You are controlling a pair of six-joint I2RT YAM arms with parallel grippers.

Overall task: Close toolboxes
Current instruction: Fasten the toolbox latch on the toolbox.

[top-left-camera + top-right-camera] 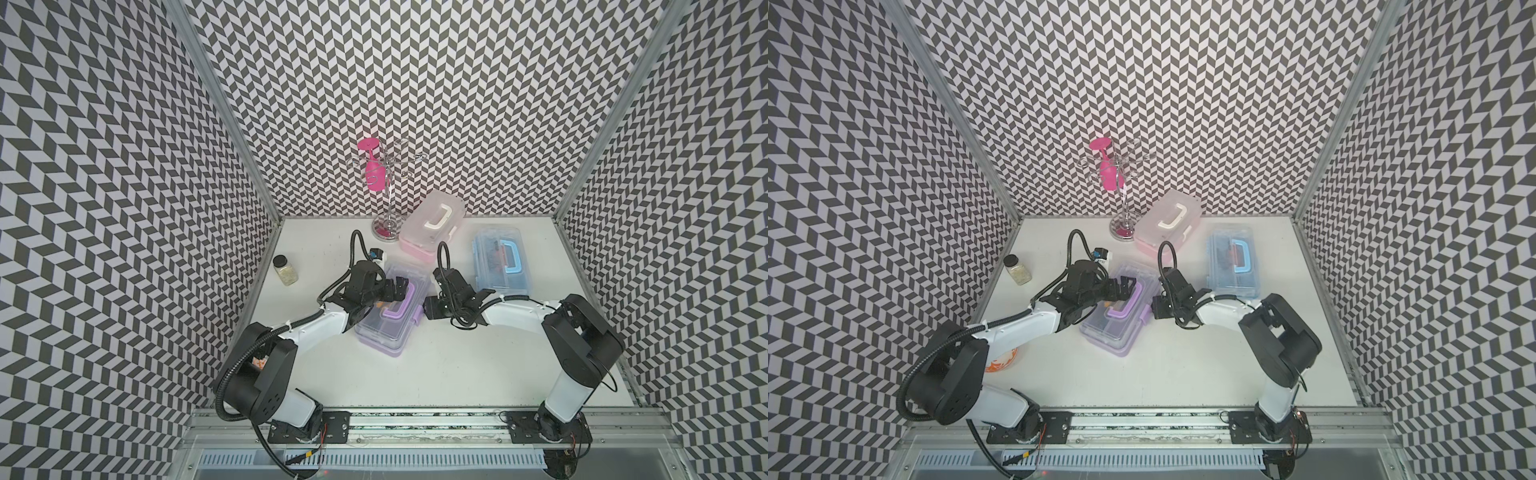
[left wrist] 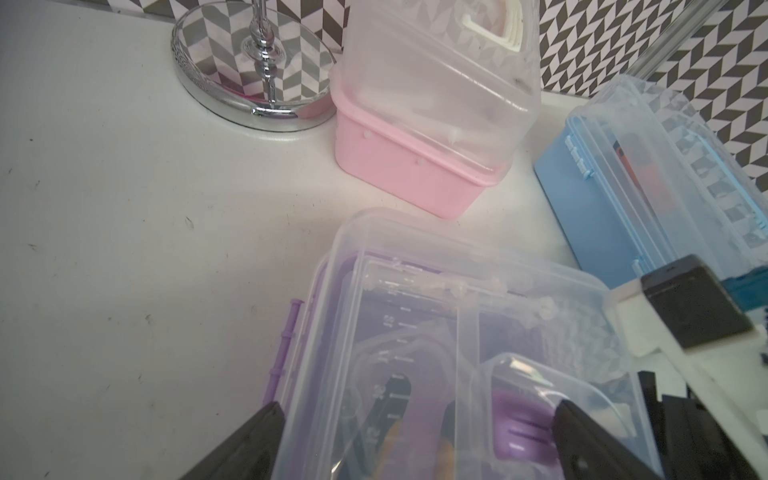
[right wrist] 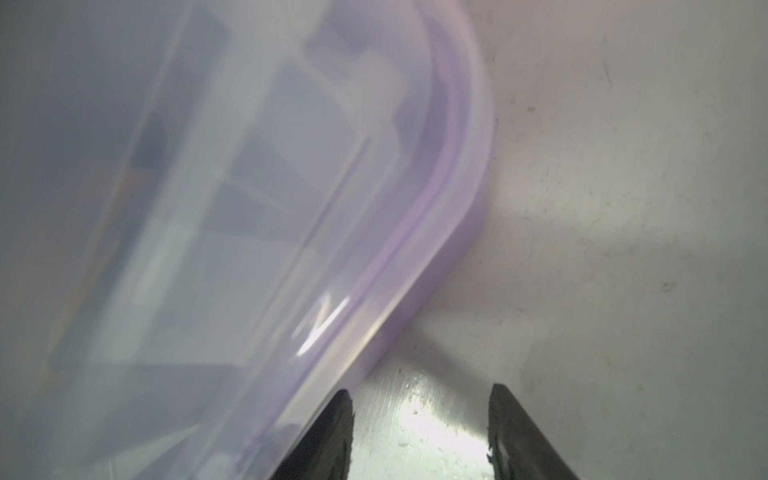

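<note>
Since the purple box (image 1: 384, 336) at mid surface (image 1: 457, 365) apparently needs its lid (image 2: 478, 291) pinned for latching, the left hand (image 1: 397, 289) sits spread open over it, while the right hand (image 3: 420, 395), parted and empty, stands beside the latch (image 1: 415, 319).

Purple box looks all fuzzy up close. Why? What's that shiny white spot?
Right wrist view: the purple plastic toolbox with clear lid is very close, so blurred; the spot is glare on the white table. In both top views it looks clearer.
</note>
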